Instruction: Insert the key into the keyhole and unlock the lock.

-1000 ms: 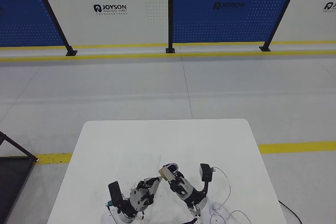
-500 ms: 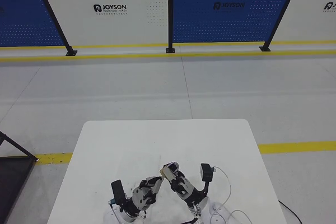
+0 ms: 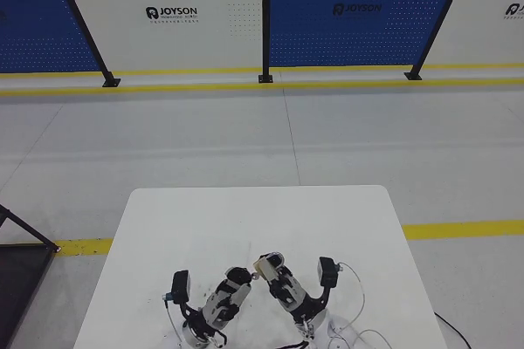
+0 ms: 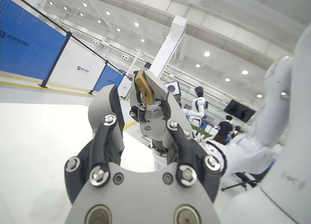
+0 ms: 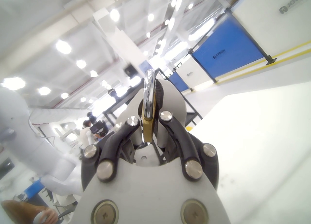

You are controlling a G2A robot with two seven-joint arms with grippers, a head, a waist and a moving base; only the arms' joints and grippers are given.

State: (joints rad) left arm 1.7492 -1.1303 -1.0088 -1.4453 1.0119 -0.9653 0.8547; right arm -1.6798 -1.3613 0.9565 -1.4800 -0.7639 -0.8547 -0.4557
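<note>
**Right clamped on lock, left open**

Right gripper (image 5: 150, 100) is clamping the brass lock (image 5: 148, 115) between its fingers - shackle sticking out past the fingertips. Left gripper (image 4: 140, 91) is hovering with fingers spread apart, the lock just ahead of its tips. Both are hanging over the table (image 3: 244, 218).

Two arms come up from the near edge of the table, wrists angled inward so the grippers meet near the middle. The right gripper (image 5: 148, 103), on the right, tilts up and toward the far left, its fingers clamped on a lock (image 5: 148, 123). The left gripper (image 4: 140, 91) faces it from the left, just beside it, tilted upward, with its two fingers spread apart.
</note>
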